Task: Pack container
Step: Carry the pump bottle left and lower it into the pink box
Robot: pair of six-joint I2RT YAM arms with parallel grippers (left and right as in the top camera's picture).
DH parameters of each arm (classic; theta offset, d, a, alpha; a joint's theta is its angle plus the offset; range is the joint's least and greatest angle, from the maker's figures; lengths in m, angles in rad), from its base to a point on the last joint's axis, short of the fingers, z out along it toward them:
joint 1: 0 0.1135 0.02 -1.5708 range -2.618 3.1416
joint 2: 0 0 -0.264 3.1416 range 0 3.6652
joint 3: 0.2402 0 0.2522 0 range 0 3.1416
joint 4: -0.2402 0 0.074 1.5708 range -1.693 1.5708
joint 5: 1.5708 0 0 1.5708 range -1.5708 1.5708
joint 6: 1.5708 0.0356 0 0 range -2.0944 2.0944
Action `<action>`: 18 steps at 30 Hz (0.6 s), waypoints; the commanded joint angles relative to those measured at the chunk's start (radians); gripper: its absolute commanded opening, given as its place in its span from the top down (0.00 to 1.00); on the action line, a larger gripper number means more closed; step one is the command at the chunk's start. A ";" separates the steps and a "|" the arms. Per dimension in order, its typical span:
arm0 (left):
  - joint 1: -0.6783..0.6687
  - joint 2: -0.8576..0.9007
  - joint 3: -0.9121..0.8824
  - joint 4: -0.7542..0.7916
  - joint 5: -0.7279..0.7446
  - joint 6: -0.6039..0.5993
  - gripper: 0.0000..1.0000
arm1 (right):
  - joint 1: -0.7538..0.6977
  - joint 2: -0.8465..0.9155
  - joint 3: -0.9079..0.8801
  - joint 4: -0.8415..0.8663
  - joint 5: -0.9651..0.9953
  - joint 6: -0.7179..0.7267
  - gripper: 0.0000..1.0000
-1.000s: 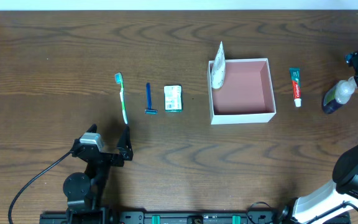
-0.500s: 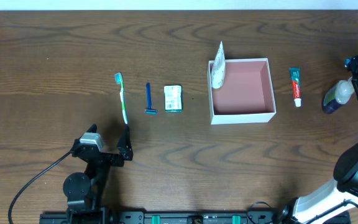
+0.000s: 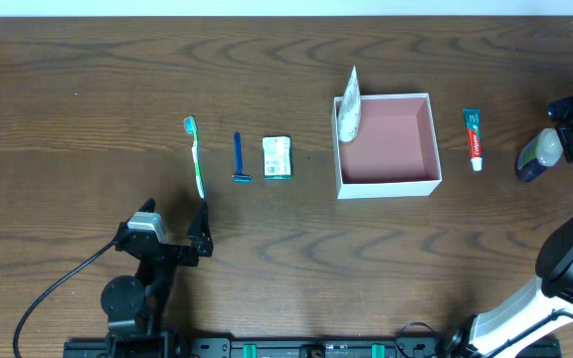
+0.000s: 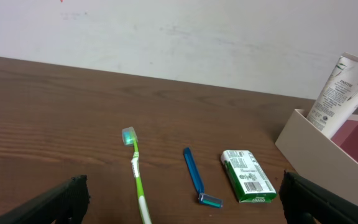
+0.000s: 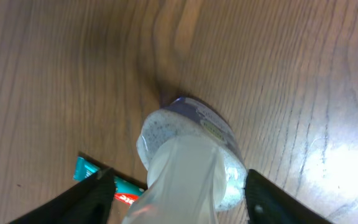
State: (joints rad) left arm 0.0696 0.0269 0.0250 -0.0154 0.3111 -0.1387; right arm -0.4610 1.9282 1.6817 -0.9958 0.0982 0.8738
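The container (image 3: 394,147), a white-walled square box with a pink inside, sits right of centre, and its near wall shows in the left wrist view (image 4: 319,148). A white tube (image 3: 349,105) leans inside against its left wall. A purple bottle with a clear cap (image 3: 535,156) stands at the far right. My right gripper (image 3: 567,133) is open above it, with a finger on each side of the bottle's cap (image 5: 188,168). My left gripper (image 3: 172,235) is open and empty near the front edge, in front of the toothbrush (image 4: 137,171).
A green toothbrush (image 3: 196,155), a blue razor (image 3: 238,157) and a small green box (image 3: 278,157) lie in a row left of the container. A toothpaste tube (image 3: 475,138) lies between the container and the bottle. The razor (image 4: 195,176) and green box (image 4: 247,176) also show in the left wrist view.
My right gripper has shifted slightly left and closer over the bottle. The left arm and the other items have not moved.
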 commanded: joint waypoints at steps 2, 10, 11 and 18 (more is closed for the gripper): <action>0.003 -0.001 -0.018 -0.032 0.010 -0.009 0.02 | -0.006 0.004 0.000 0.002 0.002 0.005 0.44; 0.003 -0.001 -0.018 -0.032 0.010 -0.009 0.02 | -0.005 0.004 0.001 0.003 0.002 0.005 0.66; 0.003 -0.001 -0.018 -0.032 0.010 -0.009 0.02 | -0.005 0.004 0.003 0.001 0.002 0.002 0.67; 0.003 -0.001 -0.018 -0.033 0.010 -0.009 0.02 | -0.005 0.003 0.078 -0.061 0.002 -0.042 0.82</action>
State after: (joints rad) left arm 0.0696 0.0269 0.0250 -0.0154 0.3111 -0.1387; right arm -0.4637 1.9270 1.7035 -1.0378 0.1123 0.8471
